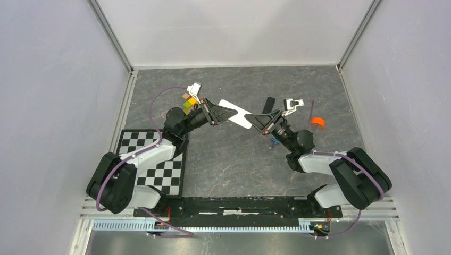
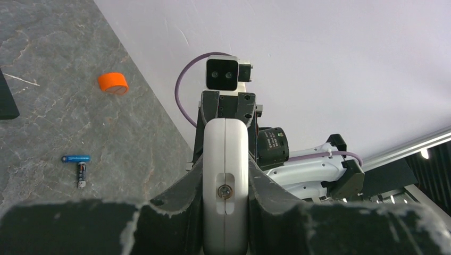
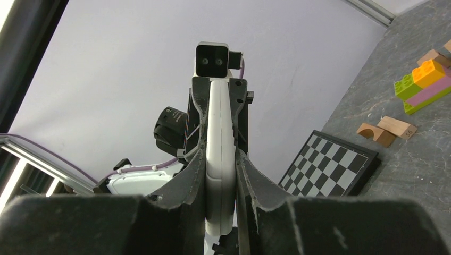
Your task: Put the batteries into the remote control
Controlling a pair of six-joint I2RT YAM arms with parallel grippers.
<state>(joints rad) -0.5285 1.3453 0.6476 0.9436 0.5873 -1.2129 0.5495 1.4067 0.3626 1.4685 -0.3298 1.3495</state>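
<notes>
Both left end effector [image 2: 225, 178] and right end effector [image 3: 220, 159] clench the remote [image 1: 237, 114]; pin it firmly with one, other fetches batteries [image 2: 75, 158].

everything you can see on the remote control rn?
The remote control is a small, white, plastic-looking handset with rounded ends. The wrist views show it edge-on: a seam runs along its side, with one screw set in it. The left end effector and right end effector each clamp one end. Its buttons aren't visible.
</notes>
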